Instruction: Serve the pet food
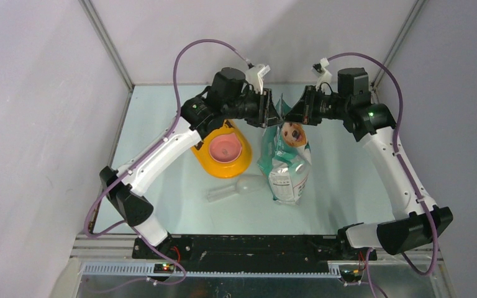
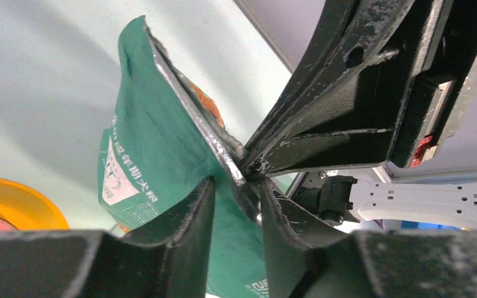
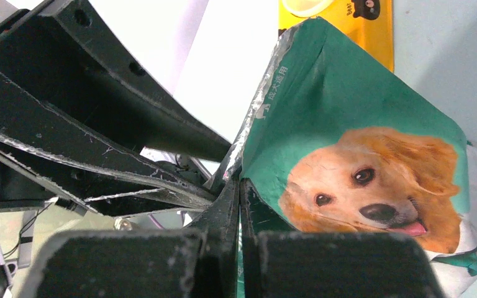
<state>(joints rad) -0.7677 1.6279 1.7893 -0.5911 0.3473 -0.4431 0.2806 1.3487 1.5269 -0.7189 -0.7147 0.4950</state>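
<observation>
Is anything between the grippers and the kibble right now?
Yes, the pouch itself: no kibble shows, and its walls hide whatever is inside. The right gripper is shut on the top edge. The left gripper straddles that edge, jaws apart.

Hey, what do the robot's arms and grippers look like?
The left arm and right arm share white shells, black joint housings and black bases. A purple cable loops along each, and each shows a small green light. The left gripper and right gripper have matte black, scuffed fingers with pale worn edges.
</observation>
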